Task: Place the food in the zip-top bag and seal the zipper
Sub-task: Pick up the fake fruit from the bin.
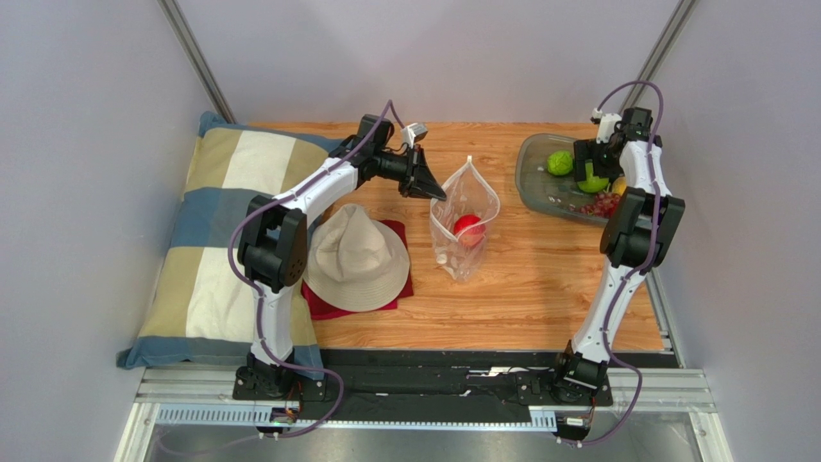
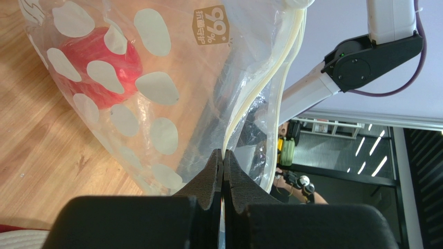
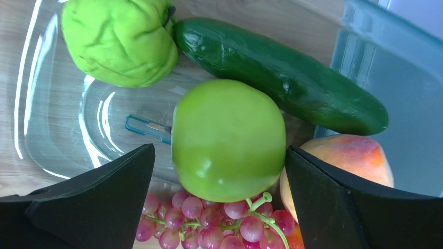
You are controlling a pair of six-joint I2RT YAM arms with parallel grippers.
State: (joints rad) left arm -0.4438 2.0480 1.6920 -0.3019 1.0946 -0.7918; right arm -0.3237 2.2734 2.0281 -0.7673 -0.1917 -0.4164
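Note:
The polka-dot zip-top bag (image 1: 465,221) stands open mid-table with a red ball (image 1: 468,228) inside. My left gripper (image 1: 433,191) is shut on the bag's mouth edge; in the left wrist view the jaws (image 2: 223,155) pinch the pale zipper strip (image 2: 265,83), with the red ball (image 2: 99,57) behind the plastic. My right gripper (image 1: 590,171) is open over the grey tray (image 1: 536,178). In the right wrist view its fingers straddle a smooth green apple (image 3: 229,140), with a wrinkled green fruit (image 3: 119,41), a dark green cucumber (image 3: 281,72), a peach (image 3: 348,161) and purple grapes (image 3: 208,223) around it.
A beige hat (image 1: 357,258) lies on a red cloth (image 1: 323,300) left of the bag. A checked pillow (image 1: 217,241) fills the left side. The tray sits at the far right, next to the enclosure wall.

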